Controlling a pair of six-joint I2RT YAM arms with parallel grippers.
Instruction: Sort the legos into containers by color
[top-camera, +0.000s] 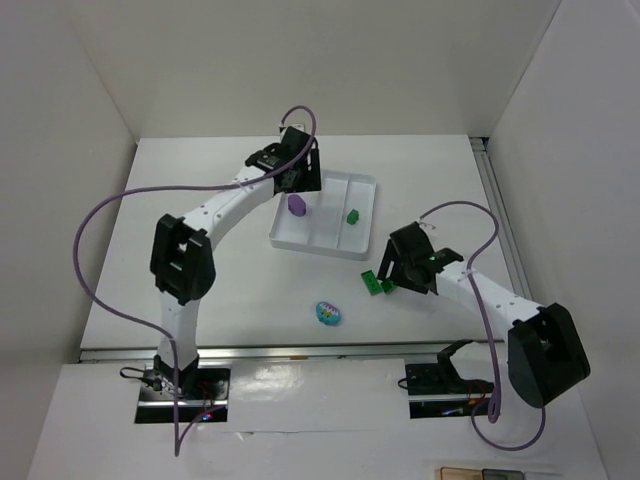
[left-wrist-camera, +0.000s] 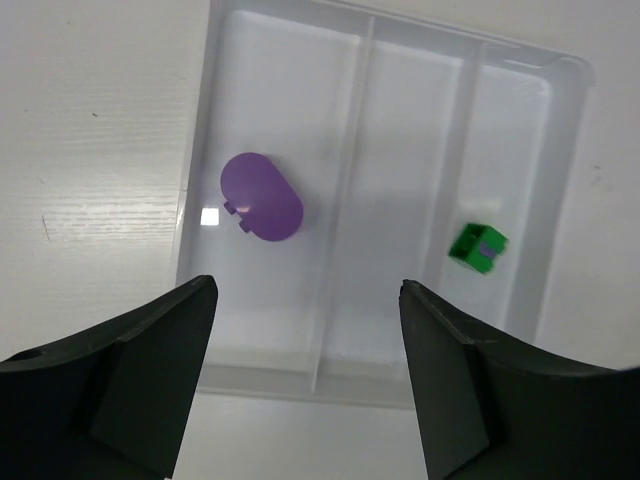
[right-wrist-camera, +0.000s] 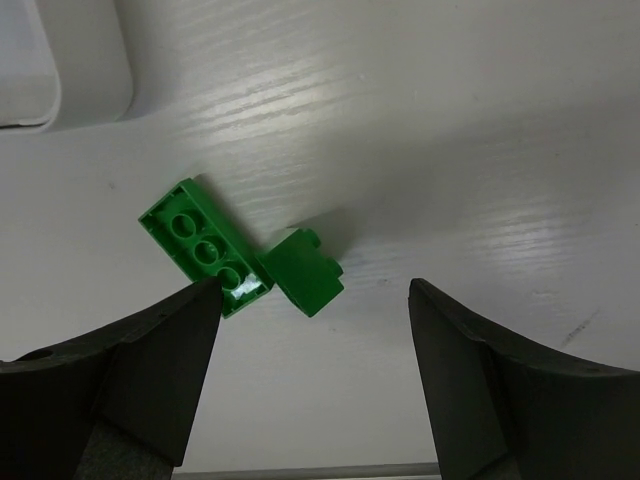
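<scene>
- Jaws first: the left gripper has its two dark fingers spread wide with nothing pinched between them. It hangs over the far end of the white rectangular plastic tray.
- Same deal on the right gripper: fingers spread apart, not touching anything, hovering low over the white table.
- The purple rounded lego piece lies flat in the tray's left compartment, close to the outer wall. Its underside is plain, with a couple of tiny nubs on the edge.
- One small bright green lego brick sits in the tray's right compartment, so the middle compartment lies between it and the purple one.
- Down on the table, right under the right gripper, there's a long bright green lego brick with its hollow underside facing up. A short bright green lego block touches its end at an angle. Both lie just off the tray's near right corner, outside it.
- The cyan oval lego piece lies on the table by itself, well apart from the tray, nearer the arm bases. It has a multicoloured marking on top, but that's way too small to read.
</scene>
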